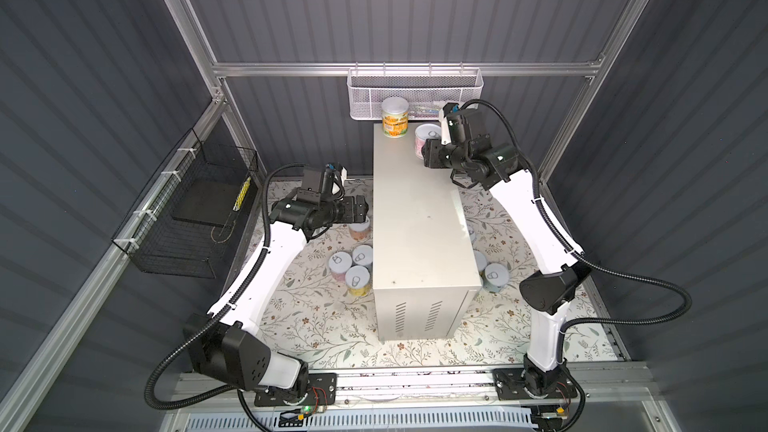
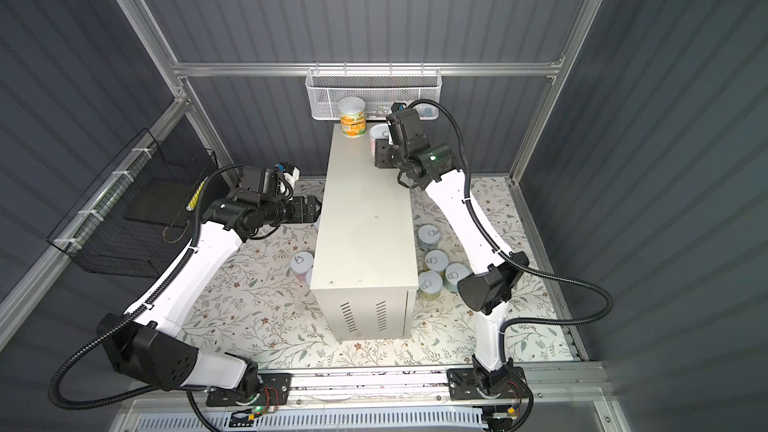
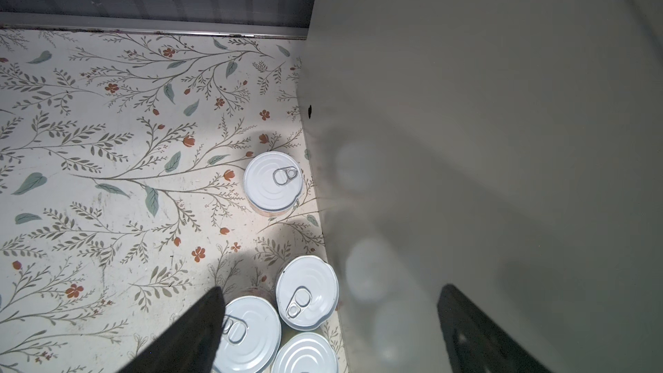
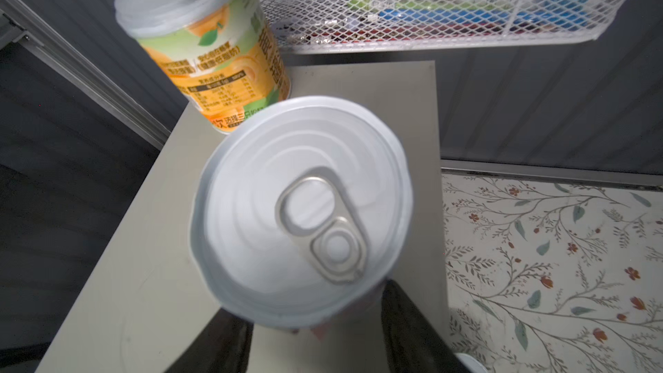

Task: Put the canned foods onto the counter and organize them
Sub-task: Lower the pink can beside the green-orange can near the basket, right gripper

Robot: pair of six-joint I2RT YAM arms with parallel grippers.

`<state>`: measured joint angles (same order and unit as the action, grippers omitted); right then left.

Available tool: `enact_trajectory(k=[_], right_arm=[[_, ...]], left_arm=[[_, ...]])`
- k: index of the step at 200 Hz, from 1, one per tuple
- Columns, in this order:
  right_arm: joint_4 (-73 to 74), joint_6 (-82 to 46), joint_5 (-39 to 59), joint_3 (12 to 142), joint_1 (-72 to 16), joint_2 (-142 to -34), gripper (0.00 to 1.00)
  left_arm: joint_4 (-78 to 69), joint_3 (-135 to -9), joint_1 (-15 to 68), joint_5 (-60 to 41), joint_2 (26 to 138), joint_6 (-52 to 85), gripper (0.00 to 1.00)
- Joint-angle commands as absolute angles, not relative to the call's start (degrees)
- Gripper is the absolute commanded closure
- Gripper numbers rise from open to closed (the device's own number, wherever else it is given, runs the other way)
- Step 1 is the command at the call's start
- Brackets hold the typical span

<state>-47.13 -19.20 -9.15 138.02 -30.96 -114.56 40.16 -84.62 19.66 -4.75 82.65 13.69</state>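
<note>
Your widest surface is the mat (image 1: 316, 317). The table (image 1: 415, 222) stands lengthwise down its middle, splitting the loose stock so each arm has its own side to feed from. Your right arm (image 1: 523, 209) reaches over the table's far end, and your left arm (image 1: 266, 268) is low beside the table's left wall. The black basket (image 1: 187, 218) on the side rail and the white basket (image 1: 415, 89) on the back rail play no part in this job. On the table the tall can (image 1: 395, 120) stands upright at the far left corner, tucked back, I judge, to leave the long top free for a row. Just beside it, toward the right edge, is the pink can (image 4: 301, 209). Your right jaws pinch it by the wall below the rim, so the lid faces up and it can go down upright. I cannot tell whether its base has met the table. Your left jaws are spread wide and empty, hanging above the lone can (image 3: 273, 181) that sits close to the table's wall, which looks like your next pick. Three cans (image 1: 358, 280) huddle touching one another nearer you on that side, and four cans (image 2: 436, 260) wait on the mat at the table's right. By my count two of ten are up, so mind the tall can as you let go.
</note>
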Motion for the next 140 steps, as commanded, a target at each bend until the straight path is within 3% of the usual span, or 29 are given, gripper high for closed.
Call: enact_trajectory(k=[1, 140], right_arm=[[-42.6, -20.0, -8.2, 139.3, -29.5, -116.9, 0.43], [-37.2, -20.6, -2.4, 148.3, -25.9, -126.1, 0.44]], left_arm=[[39.7, -83.8, 19.2, -5.0, 83.1, 12.5, 0.06], [39.6, -84.8, 19.2, -4.1, 85.9, 11.6, 0.06]])
